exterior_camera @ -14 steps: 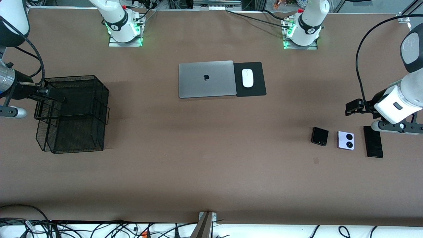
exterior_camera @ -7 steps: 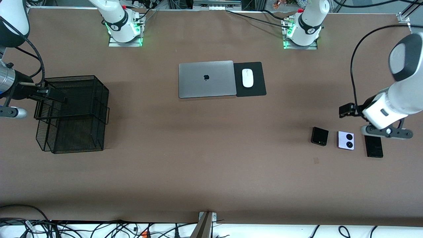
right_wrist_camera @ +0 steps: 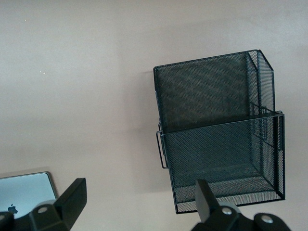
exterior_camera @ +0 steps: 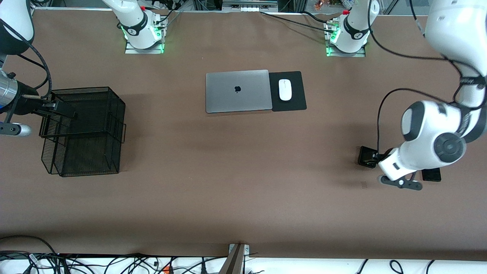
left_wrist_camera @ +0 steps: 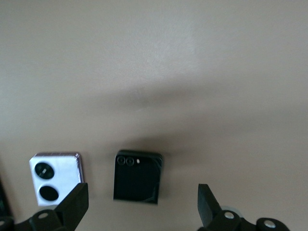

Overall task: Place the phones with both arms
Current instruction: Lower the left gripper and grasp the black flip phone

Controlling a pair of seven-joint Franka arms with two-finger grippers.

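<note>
The phones lie in a row toward the left arm's end of the table, but start at the other end. There the right gripper (exterior_camera: 57,108) hangs over the black mesh basket (exterior_camera: 85,131), fingers (right_wrist_camera: 72,197) spread wide, nothing between them. Mid-table sits the closed grey laptop (exterior_camera: 237,90), touching a black mouse pad (exterior_camera: 296,89) that carries the white mouse (exterior_camera: 285,90). On to the row: the black folded phone (left_wrist_camera: 137,177) lies flat, and the left gripper (left_wrist_camera: 142,211) hovers over it, jaws wide apart and empty. Just beside it lies the lilac-white phone (left_wrist_camera: 57,177), hidden under the arm in the front view. Last comes the long black slab (exterior_camera: 431,174), only its end peeking out below the left arm (exterior_camera: 430,139).
</note>
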